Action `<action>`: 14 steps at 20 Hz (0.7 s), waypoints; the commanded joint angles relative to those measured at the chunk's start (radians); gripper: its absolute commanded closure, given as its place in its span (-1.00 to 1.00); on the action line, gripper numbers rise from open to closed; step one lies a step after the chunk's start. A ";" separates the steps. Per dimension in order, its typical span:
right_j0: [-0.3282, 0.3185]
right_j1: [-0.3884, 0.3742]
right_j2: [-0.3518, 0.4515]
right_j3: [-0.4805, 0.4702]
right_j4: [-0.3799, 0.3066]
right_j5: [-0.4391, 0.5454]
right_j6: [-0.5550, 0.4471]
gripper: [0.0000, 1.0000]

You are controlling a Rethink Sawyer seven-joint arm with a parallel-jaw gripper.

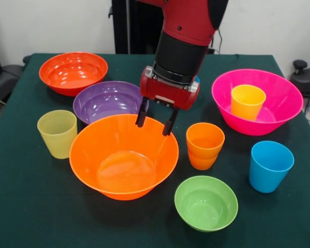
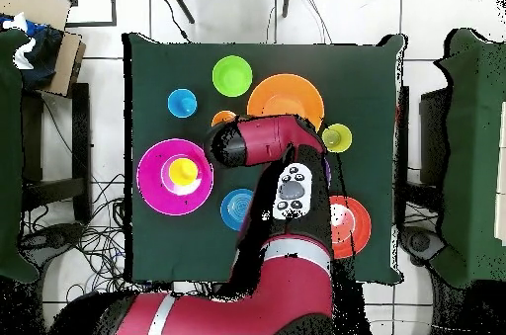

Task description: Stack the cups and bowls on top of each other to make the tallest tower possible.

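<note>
My gripper (image 1: 156,122) is open and empty, its tips just over the far rim of the large orange bowl (image 1: 124,157), which also shows in the overhead view (image 2: 287,99). The purple bowl (image 1: 106,101) touches that bowl's far side. The red-orange bowl (image 1: 72,72) stands at the far left. The yellow cup (image 1: 247,101) stands inside the hot pink bowl (image 1: 279,111). The orange cup (image 1: 204,144), sky blue cup (image 1: 270,165), lime green bowl (image 1: 205,202) and pale yellow-green ribbed cup (image 1: 57,133) stand apart. The small blue bowl (image 2: 237,209) is mostly hidden behind my gripper in the front view. My arm hides the gripper overhead.
All vessels stand upright on the dark green table (image 1: 31,206). The table's front left and front right corners hold nothing. Chairs and cables lie around the table in the overhead view.
</note>
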 commanded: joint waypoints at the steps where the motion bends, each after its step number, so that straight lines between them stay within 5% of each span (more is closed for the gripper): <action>1: 0.068 0.052 0.033 -0.119 -0.058 0.033 -0.011 -1.00; 14: 0.139 0.140 -0.041 -0.222 -0.011 0.038 0.064 -1.00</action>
